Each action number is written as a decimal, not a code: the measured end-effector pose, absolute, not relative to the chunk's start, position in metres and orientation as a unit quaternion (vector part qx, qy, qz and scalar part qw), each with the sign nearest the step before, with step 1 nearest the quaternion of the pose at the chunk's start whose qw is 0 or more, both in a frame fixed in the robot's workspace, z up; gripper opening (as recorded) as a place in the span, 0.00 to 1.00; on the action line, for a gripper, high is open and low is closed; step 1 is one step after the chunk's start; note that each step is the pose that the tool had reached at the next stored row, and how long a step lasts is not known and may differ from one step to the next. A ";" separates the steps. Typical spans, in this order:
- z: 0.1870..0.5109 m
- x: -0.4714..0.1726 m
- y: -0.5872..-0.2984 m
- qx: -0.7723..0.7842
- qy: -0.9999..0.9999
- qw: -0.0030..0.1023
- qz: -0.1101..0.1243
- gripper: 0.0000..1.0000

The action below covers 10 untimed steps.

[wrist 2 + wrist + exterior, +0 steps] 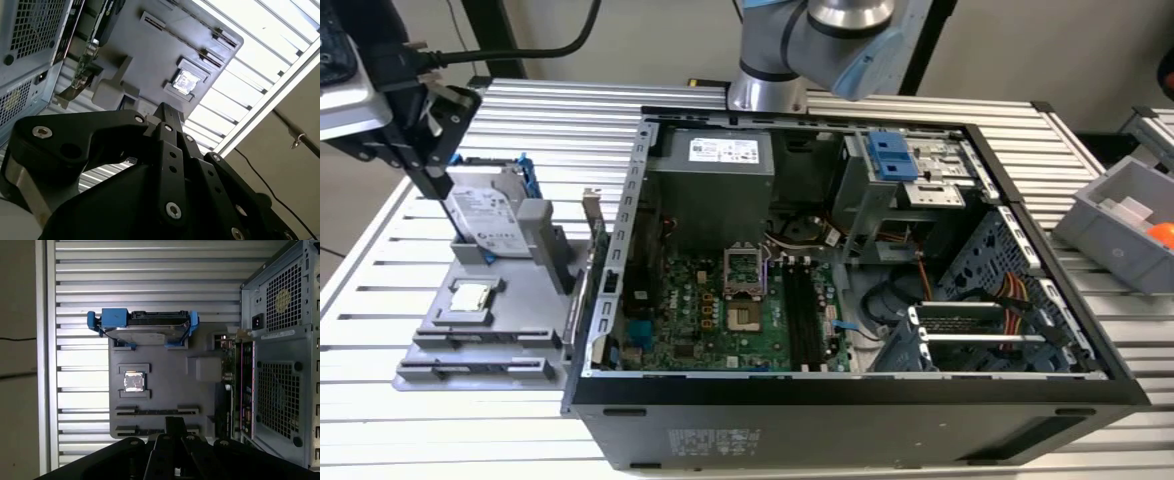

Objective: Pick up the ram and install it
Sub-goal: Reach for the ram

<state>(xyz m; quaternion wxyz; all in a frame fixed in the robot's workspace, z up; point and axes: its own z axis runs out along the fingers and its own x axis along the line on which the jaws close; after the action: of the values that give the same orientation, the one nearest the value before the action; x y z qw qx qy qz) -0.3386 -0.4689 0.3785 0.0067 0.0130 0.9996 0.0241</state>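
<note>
Gripper (175,421), fingers closed together, over grey tray (165,365), blue-framed hard drive (145,331), silver processor chip (133,382), computer case (280,365) alongside

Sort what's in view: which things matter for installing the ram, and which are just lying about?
Job: gripper, grey holder tray, motherboard in the open computer case.
Lying about: hard drive in its blue frame, square processor chip, grey bin at the exterior view's right.

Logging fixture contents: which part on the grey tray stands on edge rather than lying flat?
The hard drive in the blue frame, standing on edge; the square silver processor chip beside it lies flat in its recess.
</note>
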 end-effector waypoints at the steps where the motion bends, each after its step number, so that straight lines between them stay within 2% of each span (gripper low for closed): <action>1: 0.378 -0.339 -0.470 0.013 1.000 0.007 0.024 0.00; 10: 0.377 -0.341 -0.472 0.012 1.000 0.007 0.024 0.00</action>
<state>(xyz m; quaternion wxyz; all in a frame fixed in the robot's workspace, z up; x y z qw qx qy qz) -0.3410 -0.4724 0.3770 0.0066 0.0122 0.9996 0.0241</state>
